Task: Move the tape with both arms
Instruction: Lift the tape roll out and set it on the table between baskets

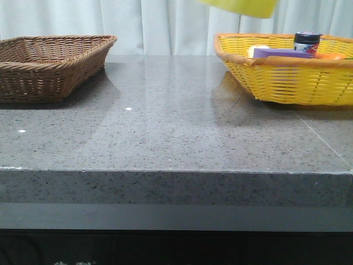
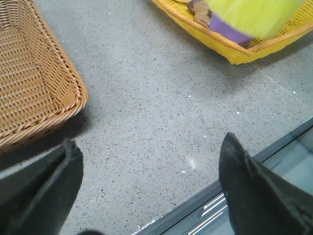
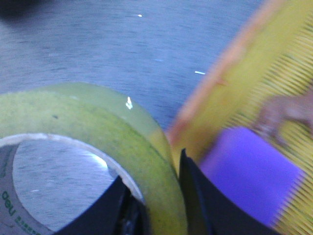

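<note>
We see the right gripper (image 3: 155,196) pinching the tape's (image 3: 98,132) wall, holding it high above the yellow basket (image 1: 287,83) at the table's far right corner, while the left gripper (image 2: 146,191) waits with fingers wide, presumably for the handover.

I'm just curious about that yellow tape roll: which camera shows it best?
The right wrist view: the tape fills its lower left part, pinched by the right gripper. The front view catches only its bottom edge; the left wrist view shows a yellow blur.
</note>
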Tool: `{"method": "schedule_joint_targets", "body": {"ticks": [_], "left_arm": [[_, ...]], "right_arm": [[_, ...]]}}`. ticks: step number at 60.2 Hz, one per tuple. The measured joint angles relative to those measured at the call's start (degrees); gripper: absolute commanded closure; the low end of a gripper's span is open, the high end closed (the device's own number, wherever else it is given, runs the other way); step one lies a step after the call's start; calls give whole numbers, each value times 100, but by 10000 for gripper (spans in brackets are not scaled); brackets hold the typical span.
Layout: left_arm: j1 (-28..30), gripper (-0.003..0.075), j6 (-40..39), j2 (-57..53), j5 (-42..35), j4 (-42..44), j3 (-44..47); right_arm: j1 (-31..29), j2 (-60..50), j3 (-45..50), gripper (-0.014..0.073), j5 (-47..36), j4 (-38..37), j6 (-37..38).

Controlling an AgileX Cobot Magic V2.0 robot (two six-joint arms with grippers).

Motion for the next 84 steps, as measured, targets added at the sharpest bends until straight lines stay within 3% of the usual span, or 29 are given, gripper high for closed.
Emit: {"method": "schedule_joint_targets", "body": {"ticks": [13,24,46,51,62,84], "left_arm": [[0,154,0,0,0,0,0],[0,154,0,0,0,0,0],[0,154,0,0,0,0,0],[0,154,0,0,0,0,0],[0,154,0,0,0,0,0],[0,154,0,0,-11,0,0]], "right_arm": [[860,332,0,517,-15,-160,294],[1431,874,0,517,-243,-963,893],[1690,1651,0,507,-740,-1534,1349],[1690,1709,0,436,-770,-1584,1376],[1690,1712,0,168,-948,-1630,1468],[1668,1147,13,148,-1295,-1578,1556]]}}
